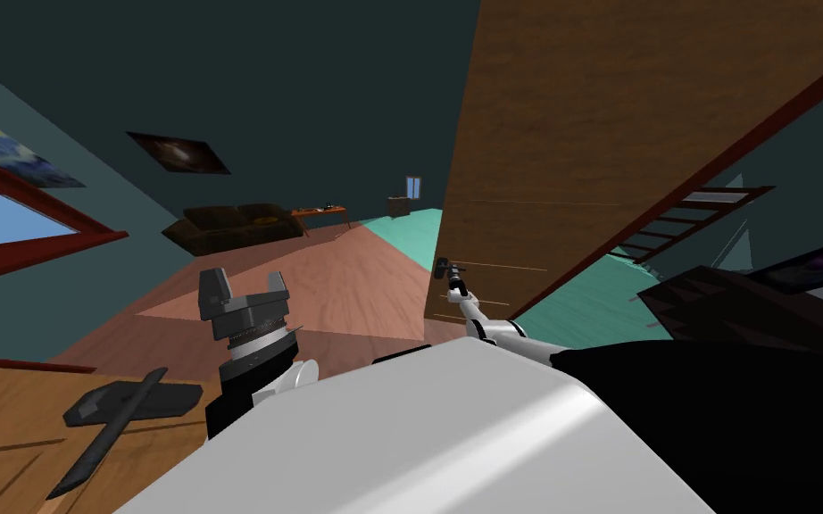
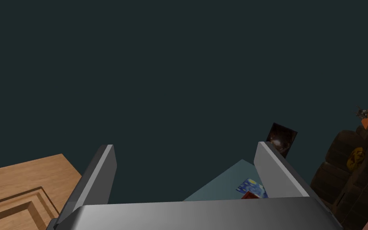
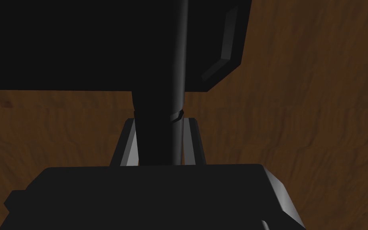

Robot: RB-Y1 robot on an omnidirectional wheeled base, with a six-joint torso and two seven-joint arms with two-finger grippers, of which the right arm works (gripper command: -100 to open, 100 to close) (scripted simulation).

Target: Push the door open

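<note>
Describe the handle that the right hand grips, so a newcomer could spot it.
Find the tall dark brown door right of centre in the head view. Low at its left edge, the right hand is shut on a black lever handle. The other black lever, on the paler door beside the left hand, is untouched.

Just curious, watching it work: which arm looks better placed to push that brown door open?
Right. The right gripper is shut on the dark handle of the brown door, with its arm stretched out to it. The left gripper is open in the air, away from that door.
</note>
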